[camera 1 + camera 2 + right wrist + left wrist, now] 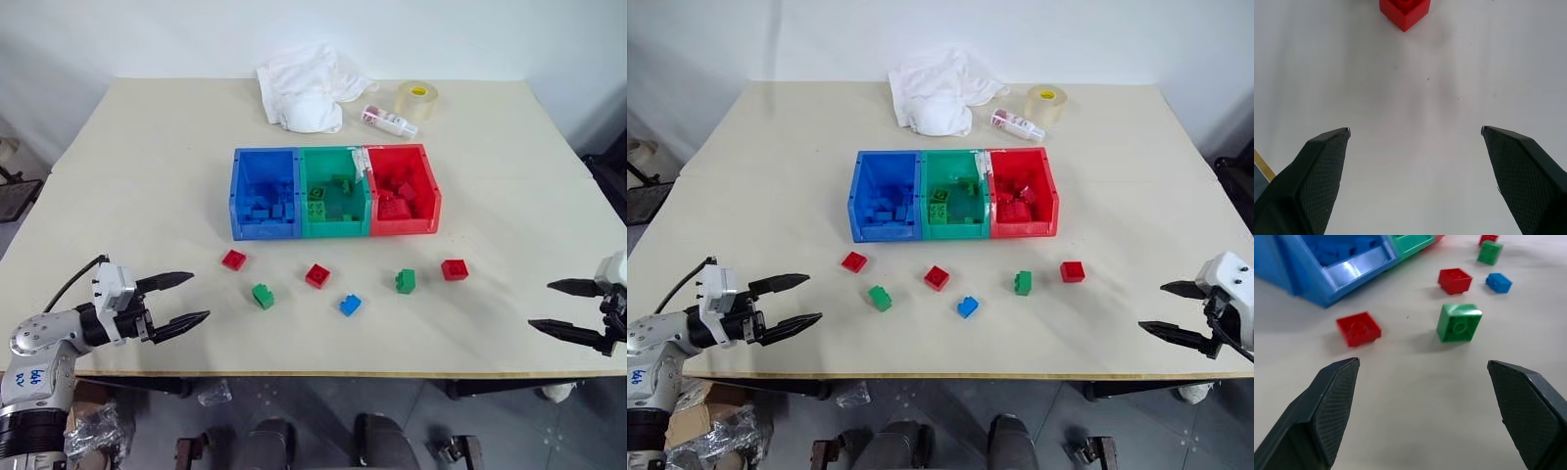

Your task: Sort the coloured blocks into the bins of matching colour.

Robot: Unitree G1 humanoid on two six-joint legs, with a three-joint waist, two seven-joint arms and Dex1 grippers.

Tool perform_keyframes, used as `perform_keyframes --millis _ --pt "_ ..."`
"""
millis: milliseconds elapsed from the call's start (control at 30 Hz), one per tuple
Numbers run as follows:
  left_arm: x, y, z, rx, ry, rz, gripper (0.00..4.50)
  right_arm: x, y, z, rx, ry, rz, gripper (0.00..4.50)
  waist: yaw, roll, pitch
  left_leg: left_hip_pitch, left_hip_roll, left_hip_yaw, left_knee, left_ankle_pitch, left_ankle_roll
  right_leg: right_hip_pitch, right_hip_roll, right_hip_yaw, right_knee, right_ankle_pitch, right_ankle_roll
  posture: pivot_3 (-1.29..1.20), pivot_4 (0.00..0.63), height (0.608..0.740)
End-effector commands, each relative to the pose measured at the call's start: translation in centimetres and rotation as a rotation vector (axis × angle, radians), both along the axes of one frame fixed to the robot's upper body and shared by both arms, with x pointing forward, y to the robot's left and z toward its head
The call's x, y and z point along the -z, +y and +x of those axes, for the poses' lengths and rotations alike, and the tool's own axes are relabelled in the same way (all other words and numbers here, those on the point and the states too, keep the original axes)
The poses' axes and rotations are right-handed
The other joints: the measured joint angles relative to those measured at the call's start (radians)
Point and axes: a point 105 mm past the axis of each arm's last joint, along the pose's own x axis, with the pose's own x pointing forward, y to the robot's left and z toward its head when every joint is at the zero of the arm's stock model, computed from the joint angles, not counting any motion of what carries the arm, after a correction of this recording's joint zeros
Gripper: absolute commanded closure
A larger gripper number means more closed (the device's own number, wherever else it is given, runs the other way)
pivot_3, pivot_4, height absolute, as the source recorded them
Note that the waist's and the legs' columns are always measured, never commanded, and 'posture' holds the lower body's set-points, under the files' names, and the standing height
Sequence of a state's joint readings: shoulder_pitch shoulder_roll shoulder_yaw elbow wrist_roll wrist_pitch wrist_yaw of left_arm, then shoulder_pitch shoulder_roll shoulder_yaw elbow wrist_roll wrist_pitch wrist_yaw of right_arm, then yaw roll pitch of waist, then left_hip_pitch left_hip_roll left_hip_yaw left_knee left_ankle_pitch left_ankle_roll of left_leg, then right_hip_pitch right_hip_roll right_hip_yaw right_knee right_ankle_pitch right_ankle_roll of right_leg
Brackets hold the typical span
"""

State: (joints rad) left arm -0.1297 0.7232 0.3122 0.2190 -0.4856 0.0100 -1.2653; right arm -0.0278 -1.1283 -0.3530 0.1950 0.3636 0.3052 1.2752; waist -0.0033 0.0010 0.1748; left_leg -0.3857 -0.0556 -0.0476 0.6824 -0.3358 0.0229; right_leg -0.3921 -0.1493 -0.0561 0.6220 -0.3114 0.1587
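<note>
You have three joined bins in a row at the middle of the table (pixel 118 196): the blue bin (pixel 265 194) on the robot's left, the green bin (pixel 333 192) in the centre, the red bin (pixel 402 189) on the right. Each already contains bricks of its own colour.

Six loose bricks lie on the table between the bins and the near edge, all apart from one another:
- a red brick (pixel 233 259) in front of the blue bin;
- a green brick (pixel 263 296) just nearer the edge than that one;
- a red brick (pixel 317 276) in front of the green bin;
- a blue brick (pixel 350 305), nearest the edge;
- a green brick (pixel 406 282) in front of the red bin;
- a red brick (pixel 454 269), furthest to the right.

The left gripper (pixel 184 300) hangs over the near left part of the table with its fingers spread wide and nothing between them. In the left wrist view, the first red brick (pixel 1358 328) and the first green brick (pixel 1459 322) lie just ahead of the fingertips.

The right gripper (pixel 560 305) hangs at the near right edge, fingers also spread wide and empty. In the right wrist view, a red brick (pixel 1404 10) lies well ahead of it.

At the far side you can see a crumpled white cloth (pixel 306 85), a small clear bottle with a red label (pixel 388 120) and a clear tape roll (pixel 417 98).
</note>
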Motion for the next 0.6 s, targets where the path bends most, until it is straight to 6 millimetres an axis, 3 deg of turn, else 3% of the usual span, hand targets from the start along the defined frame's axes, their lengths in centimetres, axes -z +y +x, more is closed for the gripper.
perform_keyframes --millis 33,367,533,600 --pt "-0.9 -0.1 0.4 0.003 -0.041 -0.024 0.07 -0.9 1.5 1.4 -0.064 -0.021 -0.007 0.00 0.000 0.000 0.000 0.000 0.000 0.000 0.000 0.000 0.000 0.000 0.000 0.000 0.000 0.000 0.000 0.00 0.150 0.740" --pt "-1.1 -0.7 0.7 0.017 -0.046 -0.046 0.07 -0.3 4.1 8.8 -0.109 -0.084 0.024 0.00 0.000 0.001 0.001 -0.001 -0.001 -0.001 0.000 0.000 0.000 -0.001 0.000 -0.002 0.000 0.000 0.000 0.00 0.150 0.740" --pt "-1.0 -1.0 0.5 0.007 -0.044 -0.056 0.07 1.1 5.6 9.7 -0.185 -0.037 0.033 0.00 -0.001 0.001 0.001 -0.001 -0.001 -0.002 0.000 0.000 0.000 -0.001 0.000 -0.003 0.000 0.000 0.000 0.00 0.150 0.740" --pt "-1.0 -1.1 0.5 0.000 -0.046 -0.058 0.00 1.6 6.4 9.8 -0.217 -0.016 0.049 0.40 -0.005 0.001 0.001 -0.001 -0.001 -0.002 0.000 0.000 0.000 -0.001 -0.001 -0.003 0.000 0.000 0.000 0.00 0.150 0.740"
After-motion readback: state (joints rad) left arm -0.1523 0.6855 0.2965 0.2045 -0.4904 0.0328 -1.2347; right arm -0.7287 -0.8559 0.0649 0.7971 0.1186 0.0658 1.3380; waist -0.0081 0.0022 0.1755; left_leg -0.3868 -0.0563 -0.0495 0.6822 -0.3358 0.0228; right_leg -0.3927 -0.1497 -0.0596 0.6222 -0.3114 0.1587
